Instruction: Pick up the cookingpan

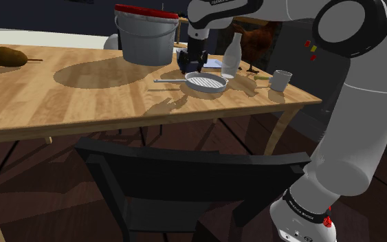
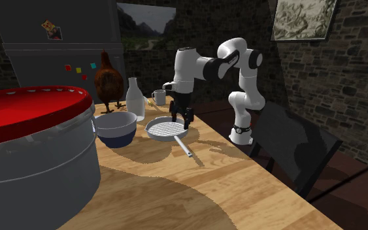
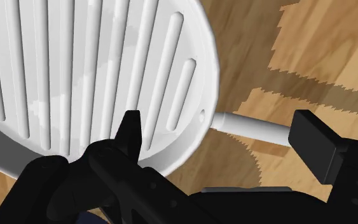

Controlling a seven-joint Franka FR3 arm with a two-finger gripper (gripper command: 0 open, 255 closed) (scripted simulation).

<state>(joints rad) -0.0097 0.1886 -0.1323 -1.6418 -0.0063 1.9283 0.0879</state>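
Gripper [image 3: 225,130] wide open, nothing held. One finger [image 3: 131,130] over ridged floor of white cookingpan [image 3: 75,76], just inside rim; other finger out past handle [image 3: 254,127]. Handle root between them, untouched. Contact of inner finger with pan: cannot tell. Pan flat on wooden table [image 1: 82,103], handle pointing to shoulder view's left. Just behind pan, clear bottle [image 1: 231,58]; grey mug [image 1: 280,80] near table corner at shoulder view's right. Farther back, big grey bucket [image 1: 146,41] with red lid, brown hen figure [image 1: 253,41].
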